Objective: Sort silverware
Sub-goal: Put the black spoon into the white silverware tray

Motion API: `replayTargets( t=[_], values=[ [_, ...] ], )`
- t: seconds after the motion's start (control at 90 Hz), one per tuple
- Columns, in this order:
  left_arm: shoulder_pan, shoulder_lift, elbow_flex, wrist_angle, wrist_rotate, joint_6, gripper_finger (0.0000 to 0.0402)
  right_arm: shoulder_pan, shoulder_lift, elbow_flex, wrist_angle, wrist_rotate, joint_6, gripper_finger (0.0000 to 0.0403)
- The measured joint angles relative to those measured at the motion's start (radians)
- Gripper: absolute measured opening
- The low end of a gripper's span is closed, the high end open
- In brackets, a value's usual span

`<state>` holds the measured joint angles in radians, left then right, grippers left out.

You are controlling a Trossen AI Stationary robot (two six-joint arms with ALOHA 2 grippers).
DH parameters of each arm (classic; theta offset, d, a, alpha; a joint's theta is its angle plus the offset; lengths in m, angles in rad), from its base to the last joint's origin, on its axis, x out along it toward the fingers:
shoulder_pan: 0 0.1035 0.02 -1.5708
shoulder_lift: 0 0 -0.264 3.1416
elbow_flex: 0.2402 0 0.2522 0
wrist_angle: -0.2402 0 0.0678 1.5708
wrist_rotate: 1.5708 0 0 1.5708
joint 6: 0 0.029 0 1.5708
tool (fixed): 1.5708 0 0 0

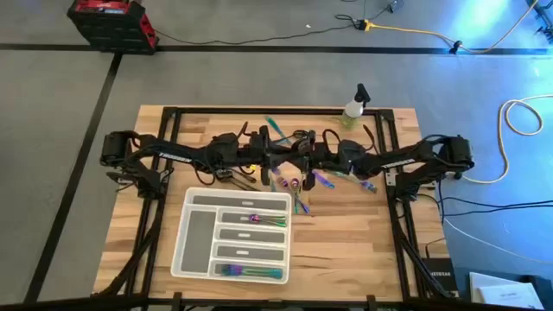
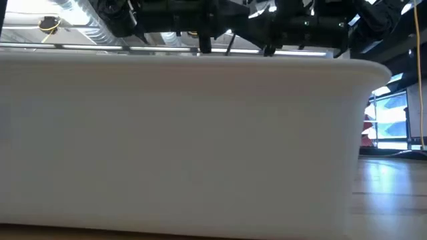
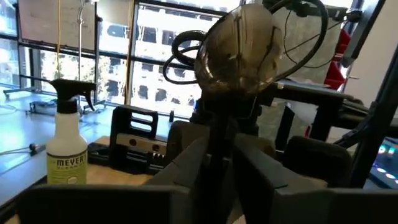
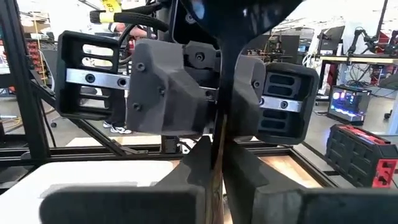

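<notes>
A dark spoon (image 3: pixel 239 46) stands upright, bowl up, between my two grippers, which meet over the table's middle. My left gripper (image 3: pixel 221 152) and my right gripper (image 4: pixel 216 158) are both shut on its handle and face each other (image 1: pixel 291 160). More silverware, iridescent and dark, lies in a loose pile (image 1: pixel 298 180) on the table below them. Some pieces lie in the compartments of the white tray (image 1: pixel 232 235). In the low view the tray's wall (image 2: pixel 180 140) hides the table. My left gripper pinches the spoon's handle (image 3: pixel 219 134) between its two fingers, coming level from the table's left and lying across the handle. The spoon stands upright above the fingers, bowl up. My right gripper pinches the dark handle (image 4: pixel 219 124) between its two fingers, level from the table's right. The wider upper end (image 4: pixel 239 18) rises above the fingers.
A spray bottle (image 1: pixel 354 108) stands at the table's far edge, right of centre. The tray takes up the near left-centre of the table. Bare wood (image 1: pixel 354 242) lies to the tray's right. A red and black case (image 1: pixel 112 24) sits on the floor beyond the table.
</notes>
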<state>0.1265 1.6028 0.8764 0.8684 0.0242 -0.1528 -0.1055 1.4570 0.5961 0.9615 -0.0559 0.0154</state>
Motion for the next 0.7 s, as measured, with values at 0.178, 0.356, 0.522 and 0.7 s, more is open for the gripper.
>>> replayTargets(
  t=[0.178, 0.356, 0.522, 0.7],
  values=[
    [0.002, 0.0, 0.0, 0.0, 0.0, 0.004, 0.0104, 0.0, 0.0, 0.0, 0.0, 0.0, 0.0, 0.0012],
    [0.021, 0.0, -0.002, -0.009, 0.001, 0.018, 0.0118, 0.0, 0.0, 0.0, 0.006, -0.005, 0.001, 0.0012],
    [0.067, 0.0, -0.002, -0.024, 0.098, -0.026, 0.0121, 0.0, 0.0, 0.0, -0.003, 0.0, 0.001, 0.0012],
    [0.087, 0.0, -0.002, -0.025, 0.19, -0.053, 0.0121, 0.001, -0.001, 0.001, -0.024, -0.006, 0.001, 0.0012]
  ],
)
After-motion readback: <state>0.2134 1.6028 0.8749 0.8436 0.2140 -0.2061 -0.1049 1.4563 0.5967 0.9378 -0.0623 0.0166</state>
